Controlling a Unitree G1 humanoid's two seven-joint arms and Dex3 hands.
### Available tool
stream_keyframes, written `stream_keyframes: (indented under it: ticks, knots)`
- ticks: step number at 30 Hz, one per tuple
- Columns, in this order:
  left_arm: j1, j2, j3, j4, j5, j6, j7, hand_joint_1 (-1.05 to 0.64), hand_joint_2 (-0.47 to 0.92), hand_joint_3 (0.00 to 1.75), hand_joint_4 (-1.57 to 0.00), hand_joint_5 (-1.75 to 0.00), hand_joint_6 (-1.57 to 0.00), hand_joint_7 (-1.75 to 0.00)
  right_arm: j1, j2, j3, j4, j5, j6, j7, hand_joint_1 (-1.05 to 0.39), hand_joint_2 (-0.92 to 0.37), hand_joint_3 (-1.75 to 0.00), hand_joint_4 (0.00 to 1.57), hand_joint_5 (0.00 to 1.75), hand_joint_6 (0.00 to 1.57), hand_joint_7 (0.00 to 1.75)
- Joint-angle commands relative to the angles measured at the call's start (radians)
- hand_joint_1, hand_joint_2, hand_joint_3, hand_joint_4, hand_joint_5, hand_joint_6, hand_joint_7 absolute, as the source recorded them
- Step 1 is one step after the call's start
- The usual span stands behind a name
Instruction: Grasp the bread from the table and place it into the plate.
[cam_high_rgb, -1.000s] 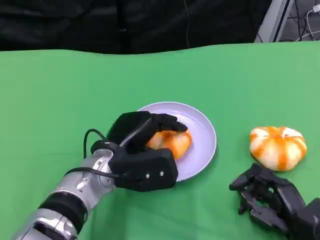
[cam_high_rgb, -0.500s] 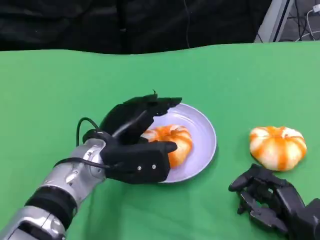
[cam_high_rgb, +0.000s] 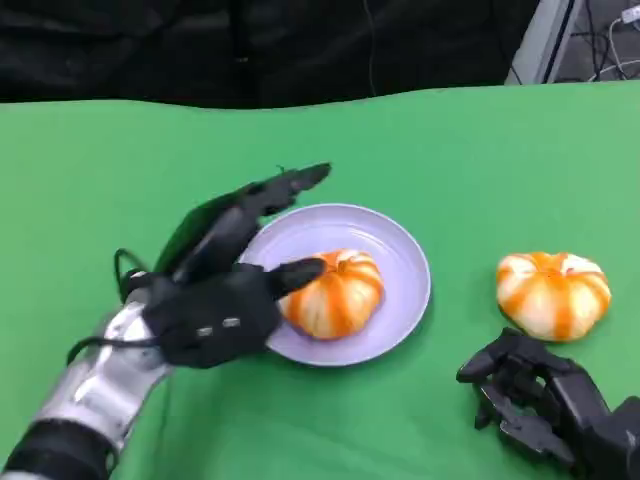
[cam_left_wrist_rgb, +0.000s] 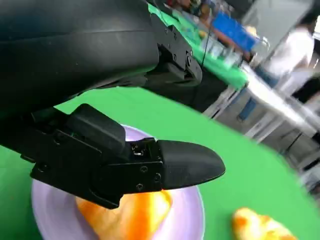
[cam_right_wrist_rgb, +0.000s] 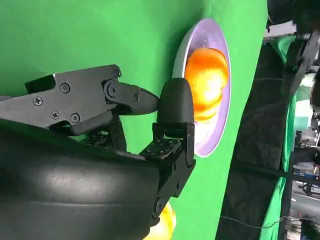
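Observation:
One orange-and-white striped bread (cam_high_rgb: 335, 292) lies on the lilac plate (cam_high_rgb: 405, 258), near its middle. My left hand (cam_high_rgb: 215, 295) hovers at the plate's left edge, fingers spread and holding nothing; its thumb tip is at the bread's left side, and I cannot tell whether it touches. The left wrist view has this bread (cam_left_wrist_rgb: 130, 220) on the plate (cam_left_wrist_rgb: 45, 210) under the thumb. A second bread (cam_high_rgb: 553, 293) sits on the cloth to the plate's right. Just in front of it my right hand (cam_high_rgb: 545, 400) rests low and holds nothing. The right wrist view looks past that hand (cam_right_wrist_rgb: 115, 130) to the plate (cam_right_wrist_rgb: 207, 137) and bread (cam_right_wrist_rgb: 207, 80).
A green cloth (cam_high_rgb: 480, 160) covers the table. Black drapes hang behind its far edge, and a metal stand with cables (cam_high_rgb: 560, 40) is at the far right. The left wrist view has blurred furniture and a person in white (cam_left_wrist_rgb: 295, 45) in the background.
My left hand has opened, let go of the bread and drawn back to the left. The bread stays on the plate. The right hand has not moved.

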Motion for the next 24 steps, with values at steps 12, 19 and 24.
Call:
stream_keyframes:
  ticks: [12,19,24]
  knots:
    - [0.209,-0.036,0.238,-0.077,-0.610,-0.160,-0.503,-0.81,0.92,0.48,-0.47,-0.02,-0.46,-0.01,0.001,-0.017,-0.007,0.013,0.007,-0.004,0.004,-0.26,-0.92,-0.49,0.58,1.75,0.66,1.24]
    - [0.269,-0.054,0.307,-0.089,-0.687,-0.149,-0.607,-0.79,0.92,0.46,-0.53,-0.03,-0.47,-0.01,0.000,-0.018,-0.010,0.015,0.010,0.002,0.008,-0.26,-0.92,-0.49,0.58,1.75,0.66,1.24]
    - [0.345,-0.058,0.366,-0.088,-0.751,-0.128,-0.680,-0.79,0.92,0.45,-0.57,-0.04,-0.50,-0.02,0.002,-0.019,-0.009,0.010,0.008,-0.002,0.009,-0.26,-0.92,-0.49,0.59,1.75,0.66,1.23]
